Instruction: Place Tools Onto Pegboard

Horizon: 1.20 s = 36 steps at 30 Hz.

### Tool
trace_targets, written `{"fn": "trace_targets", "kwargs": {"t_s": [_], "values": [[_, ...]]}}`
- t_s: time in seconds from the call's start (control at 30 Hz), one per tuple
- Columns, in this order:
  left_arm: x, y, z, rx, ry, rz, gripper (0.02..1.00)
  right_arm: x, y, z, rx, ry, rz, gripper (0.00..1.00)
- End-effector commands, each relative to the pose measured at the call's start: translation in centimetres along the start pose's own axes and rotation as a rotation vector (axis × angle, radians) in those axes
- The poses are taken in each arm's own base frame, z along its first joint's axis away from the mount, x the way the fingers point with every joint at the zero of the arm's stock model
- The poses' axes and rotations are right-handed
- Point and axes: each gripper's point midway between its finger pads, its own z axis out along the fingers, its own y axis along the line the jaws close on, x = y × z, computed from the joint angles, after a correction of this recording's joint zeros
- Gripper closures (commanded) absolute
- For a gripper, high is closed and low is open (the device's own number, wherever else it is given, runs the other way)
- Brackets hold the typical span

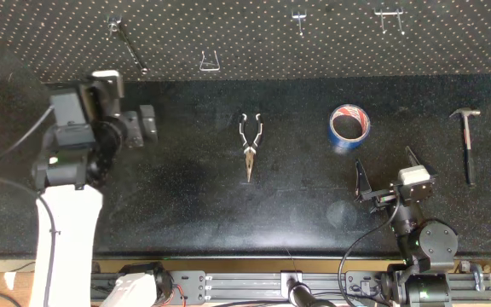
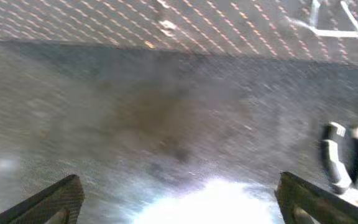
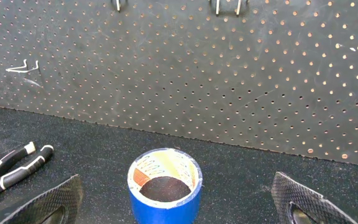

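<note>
Top view: the left end effector (image 1: 148, 124) is seen at the back left of the tabletop (image 1: 194, 196), fingers spread and empty, just in front of the pegboard (image 1: 254, 34), on which a wrench (image 1: 130, 43) is hung. The pliers (image 1: 251, 142) are laid well apart from it, mid-tabletop. The right end effector (image 1: 387, 173) is also spread with nothing gripped. The blue tape roll (image 1: 349, 125) is stood just beyond it, and the hammer (image 1: 466, 141) is laid farther right.
</note>
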Motion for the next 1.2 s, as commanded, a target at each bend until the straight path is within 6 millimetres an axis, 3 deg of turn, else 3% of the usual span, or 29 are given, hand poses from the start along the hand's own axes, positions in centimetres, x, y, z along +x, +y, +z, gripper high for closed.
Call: {"fn": "trace_targets", "kwargs": {"t_s": [0.03, 0.17, 0.33, 0.63, 0.8, 1.2], "values": [[4.1, -10.4, 3.2, 0.108, 0.202, -0.081, 0.020, 0.1, -0.1, 0.0, 0.006, 0.002, 0.012, 0.003], [6.5, -17.9, 5.4, 0.149, 0.337, -0.014, 0.020, 0.1, -0.1, 0.0, 0.006, 0.002, 0.012, 0.003], [4.7, -21.5, 8.9, 0.100, 0.442, 0.034, 0.020, 0.1, -0.1, 0.0, 0.006, 0.002, 0.012, 0.003], [7.7, -21.2, 12.3, 0.018, 0.550, -0.007, 0.020, 0.1, -0.1, 0.0, 0.006, 0.002, 0.012, 0.003], [7.8, -22.0, 14.5, 0.036, 0.530, 0.012, 0.020, 0.1, -0.1, 0.0, 0.006, 0.002, 0.012, 0.003], [8.4, -21.6, 15.8, 0.014, 0.531, 0.045, 0.018, 0.1, -0.1, 0.0, 0.006, 0.002, 0.012, 0.003]]}}
